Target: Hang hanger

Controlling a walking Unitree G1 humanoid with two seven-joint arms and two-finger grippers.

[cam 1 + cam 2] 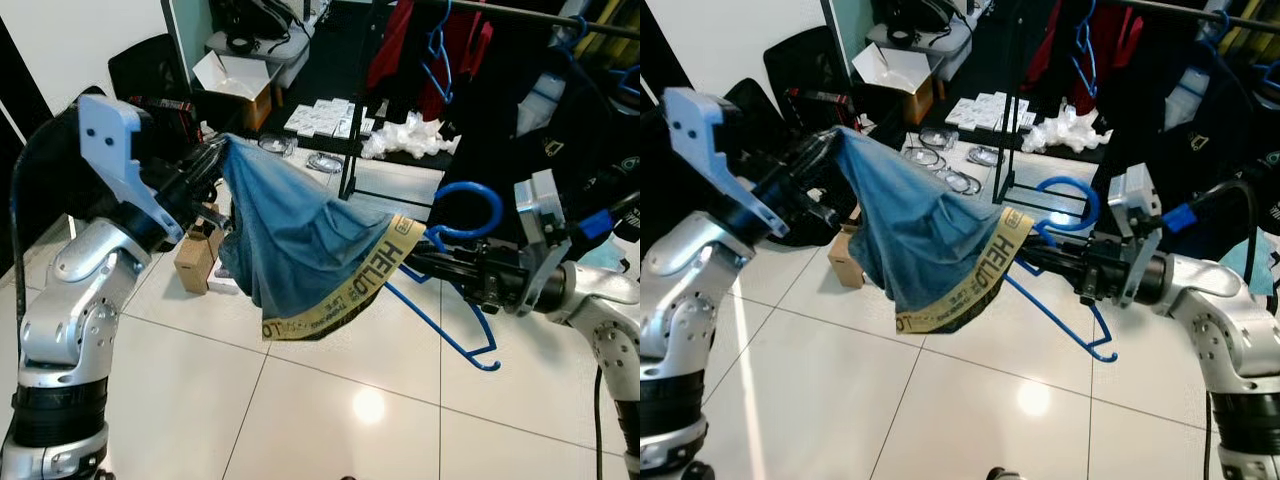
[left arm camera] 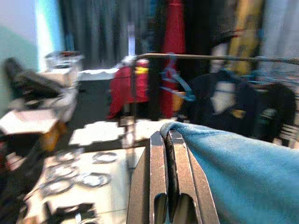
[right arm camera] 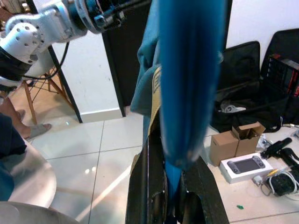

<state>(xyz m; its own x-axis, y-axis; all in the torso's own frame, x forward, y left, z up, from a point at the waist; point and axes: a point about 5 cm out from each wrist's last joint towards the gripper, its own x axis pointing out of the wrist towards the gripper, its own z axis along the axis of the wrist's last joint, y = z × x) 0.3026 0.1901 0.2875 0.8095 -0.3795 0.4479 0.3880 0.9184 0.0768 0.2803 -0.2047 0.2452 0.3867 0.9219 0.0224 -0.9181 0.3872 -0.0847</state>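
Observation:
A blue garment with a yellow band printed "HELLO" hangs stretched between my two arms over the tiled floor. My left gripper is shut on its upper corner; in the left wrist view the fingers pinch the blue cloth. A blue plastic hanger sits partly inside the garment, with its hook curling upward. My right gripper is shut on the hanger near the neck; the right wrist view shows the hanger running up from between the fingers. A clothes rail crosses the top right.
Dark and red clothes and spare blue hangers hang on the rail. A black rack frame stands behind the garment, with white packets on the floor. Cardboard boxes lie at the left. A person's foot rests by a chair.

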